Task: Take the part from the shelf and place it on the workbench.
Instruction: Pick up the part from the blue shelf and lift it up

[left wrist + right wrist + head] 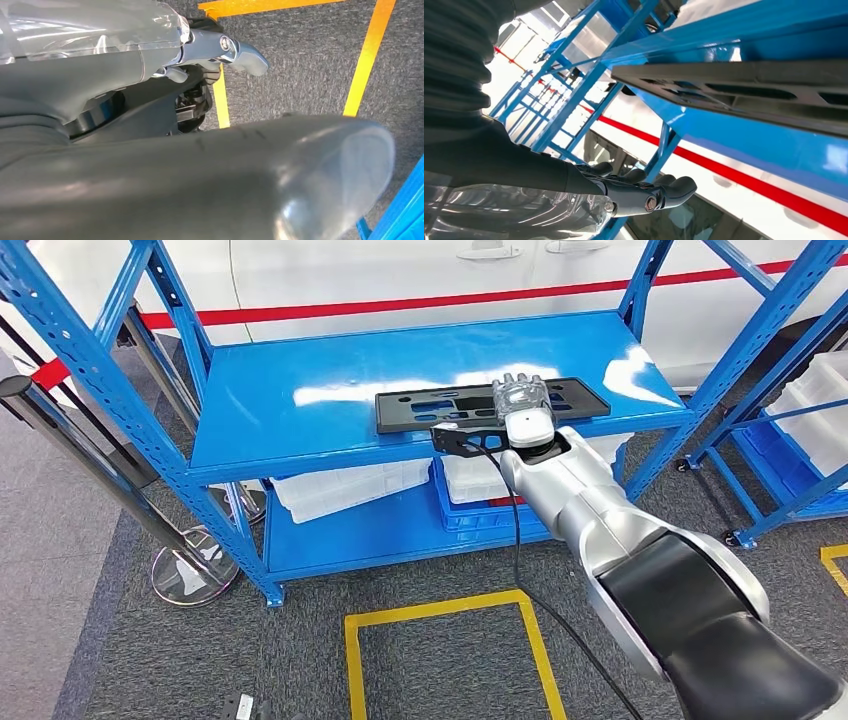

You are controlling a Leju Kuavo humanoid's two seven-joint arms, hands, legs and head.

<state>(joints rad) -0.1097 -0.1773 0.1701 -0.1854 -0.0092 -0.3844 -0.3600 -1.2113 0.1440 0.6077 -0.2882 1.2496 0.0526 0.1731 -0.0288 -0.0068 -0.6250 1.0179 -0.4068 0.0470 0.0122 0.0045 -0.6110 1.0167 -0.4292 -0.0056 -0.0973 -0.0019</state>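
A flat black part with long slots lies on the top board of the blue shelf, near its front edge. My right arm reaches forward, and my right hand hovers over the part's right half. In the right wrist view the right hand has its fingers stretched out and holds nothing. A gap separates it from the part. My left hand hangs low over the floor with nothing in it, one finger extended.
White bins and a blue crate sit on the lower shelf board. A yellow tape square marks the grey floor in front. A stanchion base stands left. Another blue rack with white bins stands right.
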